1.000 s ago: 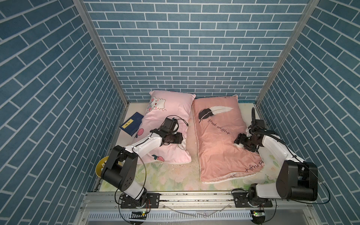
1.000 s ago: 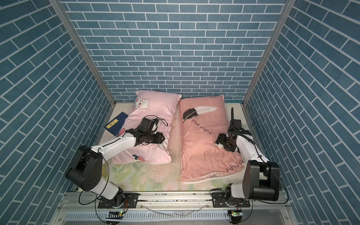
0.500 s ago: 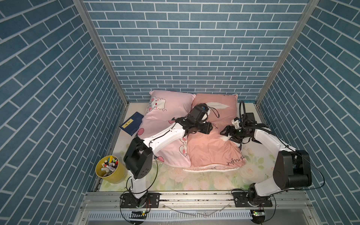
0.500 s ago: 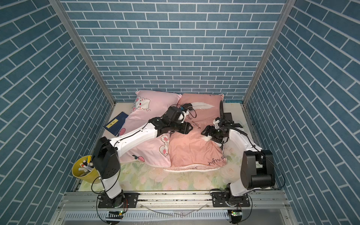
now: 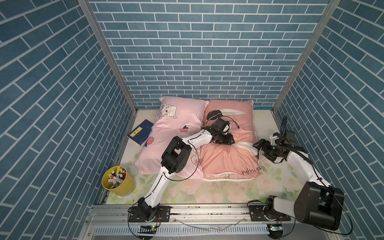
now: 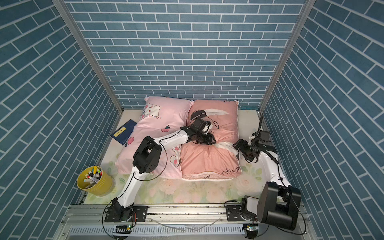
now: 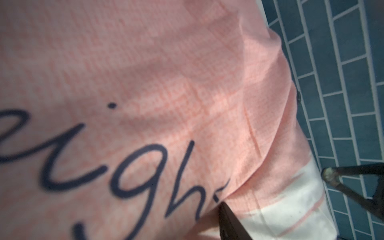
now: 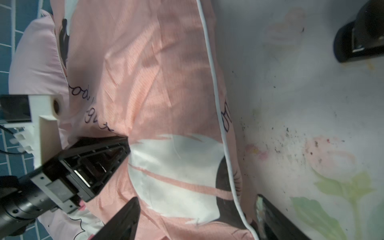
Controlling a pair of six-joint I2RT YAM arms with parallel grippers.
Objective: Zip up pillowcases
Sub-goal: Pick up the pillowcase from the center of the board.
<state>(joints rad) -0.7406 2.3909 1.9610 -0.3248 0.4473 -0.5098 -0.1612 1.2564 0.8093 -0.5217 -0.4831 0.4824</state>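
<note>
lying side by side on the counter (image 5: 264,124) by the back wall, the bunny pillowcase (image 5: 176,126) and the feather pillowcase (image 5: 228,164) are seen touching. the feather pillowcase is bent across its middle, where the left gripper (image 5: 227,140) is pushed into the fold, likely to hold it down; whether cloth is pinched cannot be told. the right gripper (image 8: 197,198) is spread wide over the piped edge, likely so the zipper can be found.
</note>
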